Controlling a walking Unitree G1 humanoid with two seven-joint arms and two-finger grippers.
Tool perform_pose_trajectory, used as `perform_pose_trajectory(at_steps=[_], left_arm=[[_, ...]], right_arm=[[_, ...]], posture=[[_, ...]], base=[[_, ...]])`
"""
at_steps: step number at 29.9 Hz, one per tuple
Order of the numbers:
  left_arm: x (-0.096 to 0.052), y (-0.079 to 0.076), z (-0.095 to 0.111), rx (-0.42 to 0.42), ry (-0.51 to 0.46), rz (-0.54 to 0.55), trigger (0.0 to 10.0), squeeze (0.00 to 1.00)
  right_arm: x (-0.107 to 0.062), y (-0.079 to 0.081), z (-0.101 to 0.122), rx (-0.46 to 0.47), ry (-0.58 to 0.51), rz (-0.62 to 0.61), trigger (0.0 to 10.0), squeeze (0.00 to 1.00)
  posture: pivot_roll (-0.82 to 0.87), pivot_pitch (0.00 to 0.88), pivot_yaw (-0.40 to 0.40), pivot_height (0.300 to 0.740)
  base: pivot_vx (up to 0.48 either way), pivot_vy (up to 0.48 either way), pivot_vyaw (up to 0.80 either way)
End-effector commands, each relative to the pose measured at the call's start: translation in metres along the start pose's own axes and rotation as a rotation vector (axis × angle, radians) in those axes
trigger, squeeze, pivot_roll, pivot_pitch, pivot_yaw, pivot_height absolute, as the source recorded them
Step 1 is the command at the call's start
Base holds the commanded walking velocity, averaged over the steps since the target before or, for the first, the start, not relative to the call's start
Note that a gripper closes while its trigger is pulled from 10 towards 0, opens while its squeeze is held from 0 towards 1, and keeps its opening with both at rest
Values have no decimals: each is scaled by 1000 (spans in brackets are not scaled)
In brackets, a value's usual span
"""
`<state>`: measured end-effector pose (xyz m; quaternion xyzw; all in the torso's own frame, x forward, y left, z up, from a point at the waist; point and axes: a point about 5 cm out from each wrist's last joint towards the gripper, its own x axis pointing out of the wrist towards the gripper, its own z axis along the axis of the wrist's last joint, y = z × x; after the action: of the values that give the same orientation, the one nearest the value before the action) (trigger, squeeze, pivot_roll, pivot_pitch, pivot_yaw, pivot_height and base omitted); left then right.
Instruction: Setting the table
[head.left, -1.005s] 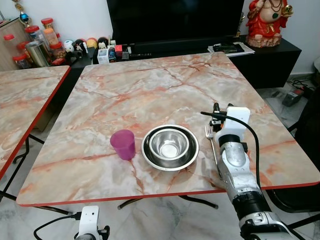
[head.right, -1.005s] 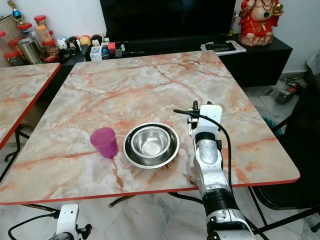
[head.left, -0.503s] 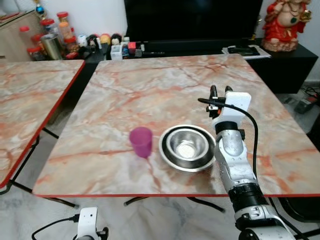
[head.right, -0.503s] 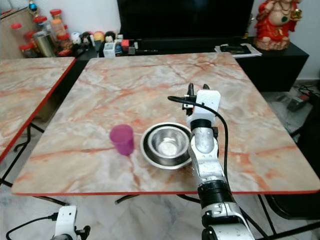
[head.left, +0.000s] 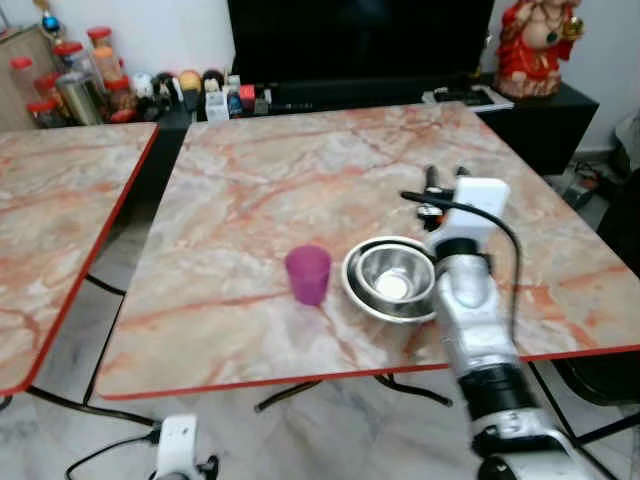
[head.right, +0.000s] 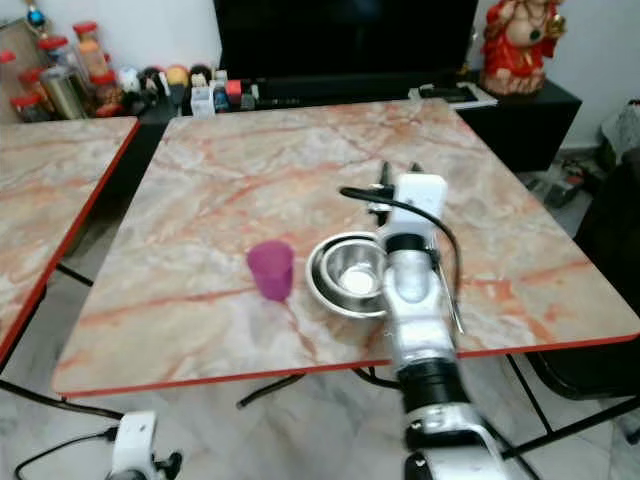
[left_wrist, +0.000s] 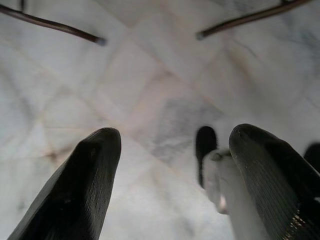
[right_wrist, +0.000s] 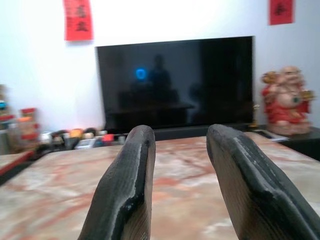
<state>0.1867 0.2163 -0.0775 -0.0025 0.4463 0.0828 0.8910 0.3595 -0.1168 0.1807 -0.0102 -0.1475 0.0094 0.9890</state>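
A purple cup (head.left: 307, 272) stands upright near the front of the marble table (head.left: 250, 170). To its right a steel bowl (head.left: 392, 280) sits inside a wider steel dish. A fork (head.right: 452, 310) lies on the table right of the bowl, partly hidden behind my right arm. My right gripper (head.left: 444, 177) is raised above the table just beyond the bowl, pointing toward the far edge. In the right wrist view its fingers (right_wrist: 125, 185) stand open with nothing between them. My left gripper (left_wrist: 175, 135) hangs idle and open over the marble floor below the table's front edge.
A second marble table (head.left: 50, 200) stands to the left with a gap between. Behind the table are a black TV console with jars (head.left: 70, 85) and small items, and a red statue (head.left: 527, 45). A dark chair (head.left: 625, 210) sits at the right.
The whole picture has shifted as the camera moved. The cup, bowl and fork keep their places on the table. My right arm has risen and moved to just beyond the bowl.
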Motion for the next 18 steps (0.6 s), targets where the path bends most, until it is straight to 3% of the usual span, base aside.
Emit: perform_pose_trajectory(at_steps=[1, 18], left_arm=[[0, -2, -1, -15, 1, 0, 10000, 0], [-1, -4, -5, -19, 7, -1, 10000, 0]], right_arm=[[3, -10, 6, -4, -19, -28, 10000, 0], [-1, 10, 2, 4, 5, 51, 10000, 0]], posture=[[-23, 0, 51, 740], [-11, 0, 34, 740]], base=[[0, 364, 0], [0, 404, 0]])
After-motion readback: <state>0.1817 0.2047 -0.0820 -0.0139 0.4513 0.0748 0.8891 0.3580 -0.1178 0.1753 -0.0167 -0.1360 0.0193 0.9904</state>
